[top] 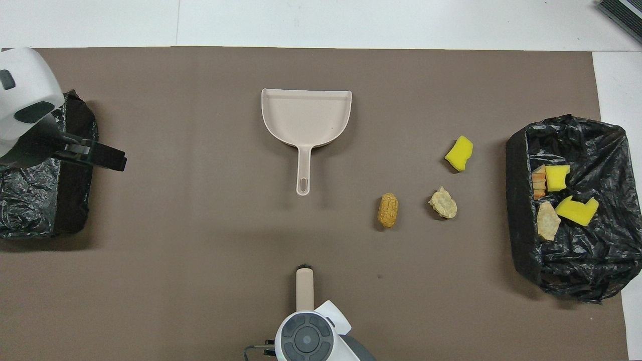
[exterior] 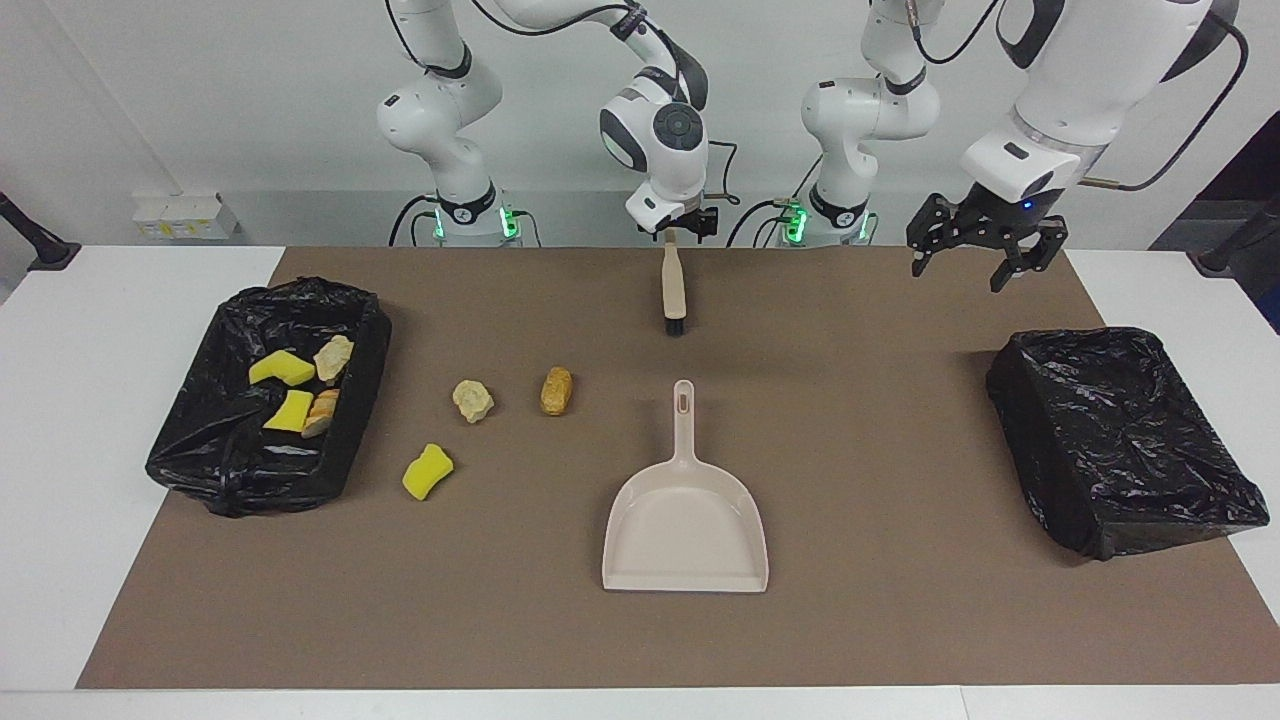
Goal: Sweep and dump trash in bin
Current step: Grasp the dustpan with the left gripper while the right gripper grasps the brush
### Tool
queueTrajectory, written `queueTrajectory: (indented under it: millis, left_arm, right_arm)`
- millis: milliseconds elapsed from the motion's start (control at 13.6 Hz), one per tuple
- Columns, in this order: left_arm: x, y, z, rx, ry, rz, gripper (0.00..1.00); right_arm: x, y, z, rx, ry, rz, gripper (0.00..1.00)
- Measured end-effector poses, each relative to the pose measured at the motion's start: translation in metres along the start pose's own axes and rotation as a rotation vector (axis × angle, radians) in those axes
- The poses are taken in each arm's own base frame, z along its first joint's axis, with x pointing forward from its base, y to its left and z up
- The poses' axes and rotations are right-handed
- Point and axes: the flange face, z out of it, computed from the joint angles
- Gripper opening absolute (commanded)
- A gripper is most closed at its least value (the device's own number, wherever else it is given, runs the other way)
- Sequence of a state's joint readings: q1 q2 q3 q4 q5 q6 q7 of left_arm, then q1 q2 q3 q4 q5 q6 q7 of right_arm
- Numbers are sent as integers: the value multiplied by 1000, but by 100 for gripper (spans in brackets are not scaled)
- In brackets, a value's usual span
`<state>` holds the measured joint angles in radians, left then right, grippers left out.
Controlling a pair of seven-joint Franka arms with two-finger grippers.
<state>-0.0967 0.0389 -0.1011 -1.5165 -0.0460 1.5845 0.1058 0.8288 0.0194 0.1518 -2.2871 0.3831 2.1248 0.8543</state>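
Observation:
Three pieces of trash lie loose on the brown mat: a yellow sponge (exterior: 427, 471) (top: 460, 153), a pale beige lump (exterior: 472, 400) (top: 443, 203) and a golden-brown roll (exterior: 556, 390) (top: 387, 210). Several more scraps sit in the black-lined bin (exterior: 200, 440) (top: 597, 271) at the right arm's end. The beige brush (exterior: 672, 285) (top: 304, 286) lies flat, bristles pointing at the dustpan (exterior: 685, 520) (top: 306, 118). My right gripper (exterior: 685, 230) is at the top end of the brush handle. My left gripper (exterior: 975, 258) (top: 95, 153) hangs open and holds nothing, over the mat beside the second bin.
A second black-lined bin (exterior: 1120, 430) (top: 30, 200) stands at the left arm's end. The dustpan's handle points toward the robots, in line with the brush. The white table shows around the mat.

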Motion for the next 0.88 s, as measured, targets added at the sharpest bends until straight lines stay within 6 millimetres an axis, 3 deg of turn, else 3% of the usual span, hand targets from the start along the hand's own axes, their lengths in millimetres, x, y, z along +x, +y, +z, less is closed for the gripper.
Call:
queueTrajectory:
  millis: [73,220,367,440,660,880]
  left_arm:
    - [4,10,10,-1,4,19,100]
    - [11,40,36,-5,9,50,100]
    - [14,75,62,-12,12,68,100]
    - [15,93,75,-16,15,70,100]
    - [17,151,122,-39,26,41,100]
    - [25,190,168,-81,32,15,100]
  right_arm:
    - [0,3,3,-5,-3,-10,68]
    - [-2,6,4,-7,-5,-20,42]
    - [-5,7,2,-5,-3,-28,4]
    - [-7,7,2,-5,-2,-31,0]
    - [-9,7,3,-6,-3,-34,0]
    - [-9,7,3,-6,-3,-34,0]
